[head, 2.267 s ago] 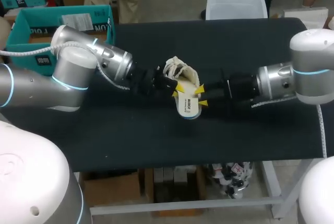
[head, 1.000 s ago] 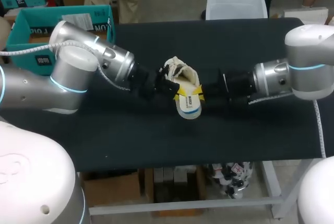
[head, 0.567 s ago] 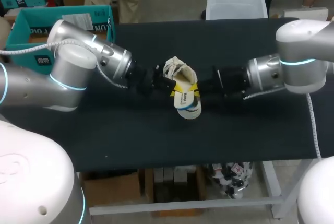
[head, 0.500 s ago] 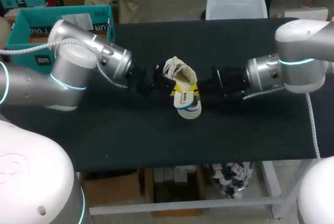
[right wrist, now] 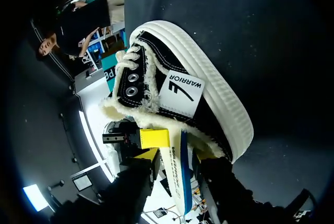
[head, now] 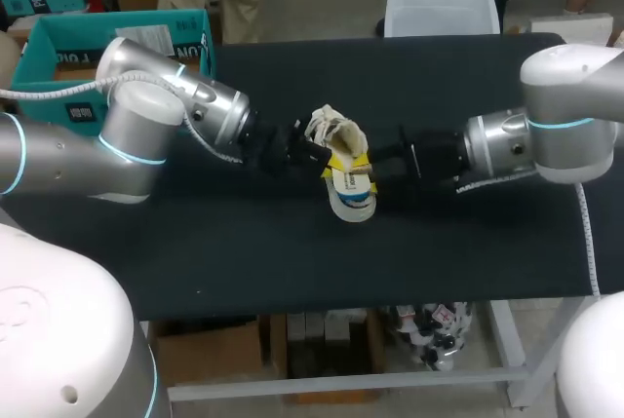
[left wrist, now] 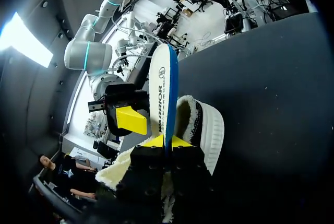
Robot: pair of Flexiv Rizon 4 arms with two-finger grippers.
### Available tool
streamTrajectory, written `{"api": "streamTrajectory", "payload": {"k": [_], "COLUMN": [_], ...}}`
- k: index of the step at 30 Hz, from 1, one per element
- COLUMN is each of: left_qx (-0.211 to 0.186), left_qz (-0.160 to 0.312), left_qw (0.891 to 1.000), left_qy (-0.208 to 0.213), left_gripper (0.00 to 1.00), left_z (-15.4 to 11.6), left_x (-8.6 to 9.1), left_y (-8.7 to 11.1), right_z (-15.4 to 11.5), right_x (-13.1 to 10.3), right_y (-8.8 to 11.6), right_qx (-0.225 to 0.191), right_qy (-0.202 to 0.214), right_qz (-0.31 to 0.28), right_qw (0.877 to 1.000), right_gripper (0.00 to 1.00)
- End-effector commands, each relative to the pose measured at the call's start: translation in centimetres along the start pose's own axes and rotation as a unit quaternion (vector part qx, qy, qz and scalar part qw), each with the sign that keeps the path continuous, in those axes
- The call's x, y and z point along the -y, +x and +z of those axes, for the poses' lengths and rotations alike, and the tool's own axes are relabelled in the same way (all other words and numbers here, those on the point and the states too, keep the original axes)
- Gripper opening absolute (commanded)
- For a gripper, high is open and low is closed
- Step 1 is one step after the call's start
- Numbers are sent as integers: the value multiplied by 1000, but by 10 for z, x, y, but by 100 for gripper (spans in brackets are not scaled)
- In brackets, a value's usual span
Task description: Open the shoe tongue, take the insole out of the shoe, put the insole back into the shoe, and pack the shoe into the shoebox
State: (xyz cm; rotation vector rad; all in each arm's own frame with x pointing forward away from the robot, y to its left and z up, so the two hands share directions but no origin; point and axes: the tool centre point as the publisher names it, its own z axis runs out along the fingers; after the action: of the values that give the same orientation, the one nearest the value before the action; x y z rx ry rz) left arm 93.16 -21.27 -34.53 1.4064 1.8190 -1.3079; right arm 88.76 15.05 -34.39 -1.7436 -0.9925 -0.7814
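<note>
Currently the shoe (head: 336,133) sits near the middle of the worktop (head: 292,252), between the two arms, and appears to rest on the cloth rather than hang. The insole (left wrist: 163,88) stands on edge, partly out of the shoe's fleece-lined opening, with its free end pointing toward the near side.

The left gripper (left wrist: 167,141) is closed on the insole's rim just beside the opening, its two yellow tips meeting on the blue edge. Judged from this, the clamp keeps the insole upright and clear of the lining, so the reinsertion step appears under way and not yet complete.

The right gripper (head: 365,170) is brought up against the insole from the right. It probably stands there to help push the insole into the shoe. It is open, not closed on the insole; in its own wrist view the insole runs straight along its line, and any contact cannot be resolved.

The shoebox (head: 44,53) stands open at the far left corner, well apart from the shoe. That suits the last step and keeps it out of the way.

Not verifiable:
- How much of the insole is inside the shoe.
- Whether the tongue is folded open; only the eyelets and fleece collar can be made out.
- The left side of the shoe, which the left gripper covers in the head view.
- The shoebox interior, which is partly covered by the left arm.
</note>
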Motion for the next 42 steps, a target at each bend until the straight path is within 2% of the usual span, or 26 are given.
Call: {"api": "streamTrajectory", "payload": {"k": [1,5,6,7,12,13,14,15,16,19,20,21,22,30,42], "left_qx": [2,3,4,4,1,0,0,-1,-2,-2,-3,-4,-5,-11,-11], "left_qz": [0,0,0,0,2,4,6,11,14,22,25,28,29,27,-3], "left_qw": [1000,1000,1000,1000,1000,1000,1000,1000,1000,1000,1000,1000,1000,1000,1000], "left_qy": [1,1,1,0,2,3,4,4,4,7,8,10,9,9,4], "left_gripper": [0,0,0,0,0,31,52,56,55,39,39,9,0,0,0], "left_z": [3,3,3,3,3,2,1,1,0,-1,0,0,1,4,4], "left_x": [-1,0,1,1,8,11,15,18,22,31,34,35,36,28,-8], "left_y": [2,2,2,2,1,0,-1,-2,-3,-5,-6,-6,-6,-3,1], "right_z": [-7,-7,-7,-6,-3,-3,-3,-4,-4,-5,-6,-6,-6,-4,9], "right_x": [12,11,10,9,6,6,6,6,7,8,8,9,9,3,-24], "right_y": [-2,-4,-4,-4,-4,-4,-3,-3,-3,-2,-3,-3,-3,-2,6], "right_qx": [-3,-5,-5,-5,-5,-5,-5,-5,-5,-5,-5,-5,-5,0,7], "right_qy": [-17,-15,-13,-12,-3,-2,-2,-3,-4,-7,-7,-8,-9,-15,-3], "right_qz": [-2,-4,-4,-4,-6,-7,-7,-8,-9,-10,-11,-11,-11,-8,3], "right_qw": [1000,1000,1000,1000,1000,1000,1000,1000,1000,1000,1000,1000,1000,1000,1000], "right_gripper": [38,22,15,0,0,0,0,0,0,0,0,0,0,0,0]}}
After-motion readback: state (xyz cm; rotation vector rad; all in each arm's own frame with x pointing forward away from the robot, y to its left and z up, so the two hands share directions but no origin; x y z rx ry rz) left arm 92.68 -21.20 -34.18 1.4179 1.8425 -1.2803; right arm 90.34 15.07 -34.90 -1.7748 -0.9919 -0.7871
